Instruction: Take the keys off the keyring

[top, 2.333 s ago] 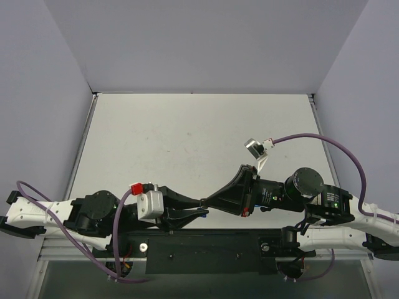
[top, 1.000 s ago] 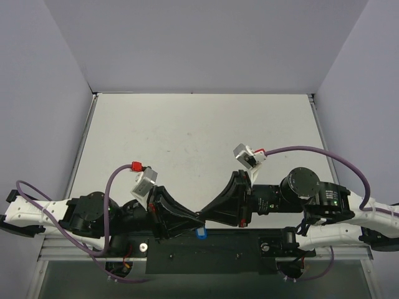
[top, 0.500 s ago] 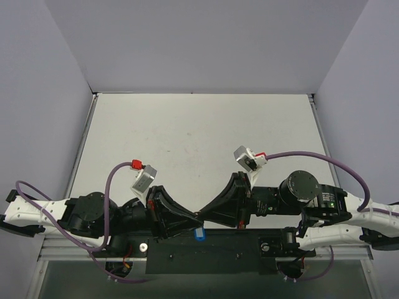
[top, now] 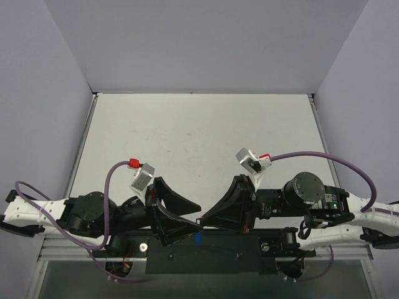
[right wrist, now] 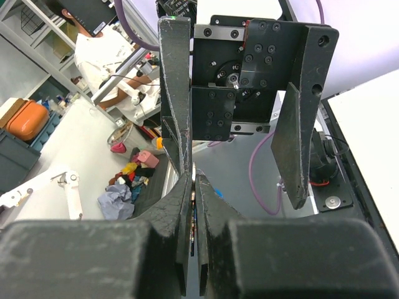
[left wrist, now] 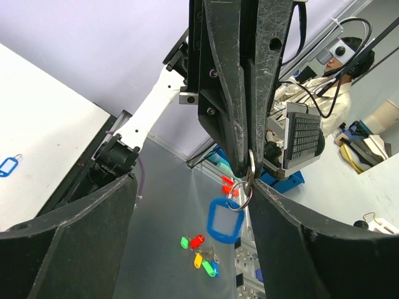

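My right gripper is shut at the table's near edge, with a thin silvery key pinched between its tips. The keyring hangs from that key, and its blue tag with the white window dangles below. From above only the tag shows. In the right wrist view the right gripper holds the key's edge. My left gripper is open, its fingers spread on either side of the right gripper's tip and touching nothing. From its own wrist the left gripper frames the hanging tag.
Several coloured key tags lie on a grey surface below the table edge. Another blue tag lies on a white surface at the left. The white table stretches behind both arms, with grey walls on three sides.
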### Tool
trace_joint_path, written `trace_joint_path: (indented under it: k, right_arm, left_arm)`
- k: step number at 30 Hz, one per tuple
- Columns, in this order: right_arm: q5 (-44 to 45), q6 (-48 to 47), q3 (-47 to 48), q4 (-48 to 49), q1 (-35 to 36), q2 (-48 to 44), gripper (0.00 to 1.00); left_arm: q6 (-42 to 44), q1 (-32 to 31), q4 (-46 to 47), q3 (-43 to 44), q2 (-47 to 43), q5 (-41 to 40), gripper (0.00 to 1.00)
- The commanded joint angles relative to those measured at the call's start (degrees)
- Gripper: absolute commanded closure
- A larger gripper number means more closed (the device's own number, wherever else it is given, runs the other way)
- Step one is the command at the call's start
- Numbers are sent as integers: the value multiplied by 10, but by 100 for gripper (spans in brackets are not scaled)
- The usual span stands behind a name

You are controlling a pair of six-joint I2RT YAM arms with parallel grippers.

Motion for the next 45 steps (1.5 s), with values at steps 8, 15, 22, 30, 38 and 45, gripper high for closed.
trace_joint_path:
  k: [8,15,22,30,38,45]
  right_arm:
    - [-30,8,11,0,15,0,100]
    - [-23,8,15,-20,15,5,100]
    - [-19,11,18,-22,14,4,100]
    - [-10,14,13,-25,15,-4,100]
    - [10,18,4,-22,15,-19,100]
    - [32,26,-5,-23,15,-31,100]
  left_arm:
    - [31,11,48,40,-22,-14,16]
    - [34,11,72,37,-33,25,15]
    - [75,11,96,26,-40,54,13]
    - [151,11,93,8,-38,71,15]
    - [245,11,104,-8,-37,118,21]
    - [288,11,92,-14,-29,131,23]
